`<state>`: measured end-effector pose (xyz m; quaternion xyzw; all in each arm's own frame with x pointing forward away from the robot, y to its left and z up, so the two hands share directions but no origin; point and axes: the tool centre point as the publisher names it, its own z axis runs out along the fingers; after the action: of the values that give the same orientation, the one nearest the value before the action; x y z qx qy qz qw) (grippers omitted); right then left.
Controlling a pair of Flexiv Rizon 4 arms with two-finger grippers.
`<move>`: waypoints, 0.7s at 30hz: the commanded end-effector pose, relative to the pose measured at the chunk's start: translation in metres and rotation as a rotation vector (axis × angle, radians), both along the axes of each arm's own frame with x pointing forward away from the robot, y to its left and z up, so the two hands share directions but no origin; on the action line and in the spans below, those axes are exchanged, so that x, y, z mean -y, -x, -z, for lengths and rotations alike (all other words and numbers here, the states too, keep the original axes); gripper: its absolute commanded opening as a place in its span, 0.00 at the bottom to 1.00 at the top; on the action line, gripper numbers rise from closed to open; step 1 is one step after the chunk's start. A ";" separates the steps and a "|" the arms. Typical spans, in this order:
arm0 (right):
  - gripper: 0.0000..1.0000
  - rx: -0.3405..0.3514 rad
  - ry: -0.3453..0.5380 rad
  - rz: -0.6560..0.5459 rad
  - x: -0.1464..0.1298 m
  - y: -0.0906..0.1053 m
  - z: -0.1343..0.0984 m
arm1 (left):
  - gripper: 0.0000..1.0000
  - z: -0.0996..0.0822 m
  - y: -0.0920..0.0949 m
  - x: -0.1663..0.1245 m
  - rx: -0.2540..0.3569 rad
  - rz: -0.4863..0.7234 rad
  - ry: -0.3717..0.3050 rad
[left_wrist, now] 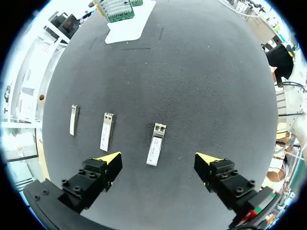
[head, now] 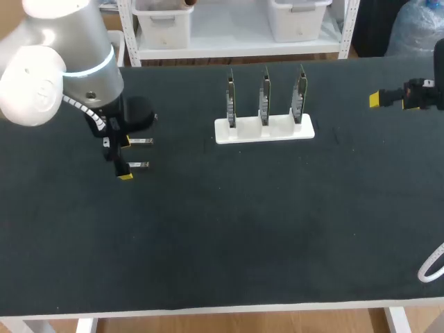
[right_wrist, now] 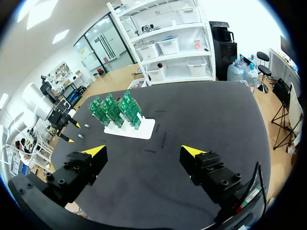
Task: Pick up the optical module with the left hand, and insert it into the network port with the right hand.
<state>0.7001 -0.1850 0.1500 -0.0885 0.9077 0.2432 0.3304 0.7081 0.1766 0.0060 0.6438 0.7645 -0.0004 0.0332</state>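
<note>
Three silver optical modules lie side by side on the black table. In the left wrist view the nearest module (left_wrist: pixel 156 143) lies just ahead of the gap between my left gripper's (left_wrist: pixel 159 159) open fingers, untouched. The other two modules (left_wrist: pixel 107 131) (left_wrist: pixel 74 120) lie off to one side. In the head view my left gripper (head: pixel 125 159) hovers over them; two modules (head: pixel 139 165) (head: pixel 141 141) show. A white stand (head: pixel 239 133) holds three upright green port boards (head: pixel 264 97). My right gripper (head: pixel 388 99) stands open and empty at the far right, facing the boards (right_wrist: pixel 117 110).
A white cable loop (head: pixel 431 267) lies at the table's right edge. The stand's white base (right_wrist: pixel 142 130) lies ahead of my right gripper (right_wrist: pixel 143 151). Open black tabletop (head: pixel 243 229) stretches between the arms and toward the front edge.
</note>
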 end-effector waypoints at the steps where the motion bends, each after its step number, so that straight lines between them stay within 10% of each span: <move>1: 1.00 0.000 0.000 0.000 0.000 0.000 0.000 | 1.00 0.001 -0.002 0.001 -0.008 -0.001 -0.019; 21: 1.00 0.000 0.000 0.000 0.000 0.000 0.000 | 1.00 0.018 -0.009 -0.006 -0.032 0.031 -0.014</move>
<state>0.7001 -0.1850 0.1500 -0.0885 0.9077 0.2432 0.3304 0.7127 0.1822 -0.0102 0.6543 0.7560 -0.0032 0.0201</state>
